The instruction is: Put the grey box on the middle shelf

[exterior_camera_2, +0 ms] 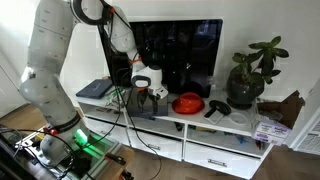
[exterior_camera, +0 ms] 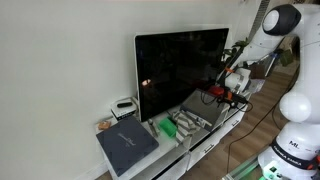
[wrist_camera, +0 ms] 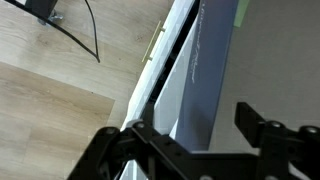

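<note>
jaws apart over grey box (exterior_camera: 200, 110) edge, TV (exterior_camera: 180, 70) behind, red bowl (exterior_camera_2: 187, 103) + plant (exterior_camera_2: 250, 72) nr

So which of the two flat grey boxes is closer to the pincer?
The lighter grey box, lying right by the pincer; the darker slate box sits at the stand's far end.

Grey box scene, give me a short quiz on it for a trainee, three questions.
1. True or false: the grey box already lies on the middle shelf.
2. What stands beside the TV in an exterior view? A plant, B lamp, C kettle.
3. Fill in: in the wrist view, the end effector is ___.
Key: 1 false, it lies on top of the stand; 2 A; 3 open.
</note>
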`<state>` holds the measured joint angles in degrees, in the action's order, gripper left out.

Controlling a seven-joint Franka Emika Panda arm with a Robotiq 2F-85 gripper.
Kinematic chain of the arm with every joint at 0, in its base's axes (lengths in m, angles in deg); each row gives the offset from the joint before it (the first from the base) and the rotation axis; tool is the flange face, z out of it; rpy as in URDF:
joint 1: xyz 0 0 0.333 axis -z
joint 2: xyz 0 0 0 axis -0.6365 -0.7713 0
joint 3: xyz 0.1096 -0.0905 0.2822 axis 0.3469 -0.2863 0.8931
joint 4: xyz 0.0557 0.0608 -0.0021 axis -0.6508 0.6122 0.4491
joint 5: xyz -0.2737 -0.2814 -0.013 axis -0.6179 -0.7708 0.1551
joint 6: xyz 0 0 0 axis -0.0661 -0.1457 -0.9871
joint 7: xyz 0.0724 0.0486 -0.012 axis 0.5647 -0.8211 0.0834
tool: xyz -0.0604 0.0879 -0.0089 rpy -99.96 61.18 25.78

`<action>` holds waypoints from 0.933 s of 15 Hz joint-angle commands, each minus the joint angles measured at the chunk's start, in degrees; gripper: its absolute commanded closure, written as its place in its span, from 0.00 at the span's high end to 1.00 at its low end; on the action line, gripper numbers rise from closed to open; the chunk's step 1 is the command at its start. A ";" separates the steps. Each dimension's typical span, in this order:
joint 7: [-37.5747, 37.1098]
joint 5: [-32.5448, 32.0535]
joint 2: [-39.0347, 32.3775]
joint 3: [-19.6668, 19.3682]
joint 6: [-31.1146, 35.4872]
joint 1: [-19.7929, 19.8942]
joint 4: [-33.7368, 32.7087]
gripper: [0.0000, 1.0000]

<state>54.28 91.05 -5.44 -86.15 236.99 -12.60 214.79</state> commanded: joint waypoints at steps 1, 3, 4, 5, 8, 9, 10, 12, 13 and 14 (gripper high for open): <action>0.66 1.23 -2.79 1.66 0.83 2.17 -2.87 0.53; 0.02 0.86 -2.82 1.41 0.34 2.09 -3.03 0.39; 0.34 0.58 -2.54 1.44 0.14 2.17 -2.85 0.33; -0.03 0.46 -2.06 1.19 -0.06 1.87 -2.44 0.25; -0.14 0.55 -0.69 1.20 -0.11 1.74 -1.41 0.04; -0.17 0.48 -0.25 1.09 -0.11 1.62 -1.08 0.01; -0.33 0.41 0.16 0.90 -0.08 1.43 -0.76 0.00; -0.69 0.17 0.95 0.43 -0.27 1.10 -0.03 0.00; -0.79 0.04 1.29 0.18 -0.37 0.97 0.32 0.02; -0.79 0.06 1.60 0.15 -0.43 0.97 0.57 0.15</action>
<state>53.98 91.04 -6.67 -85.75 237.03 -11.49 213.20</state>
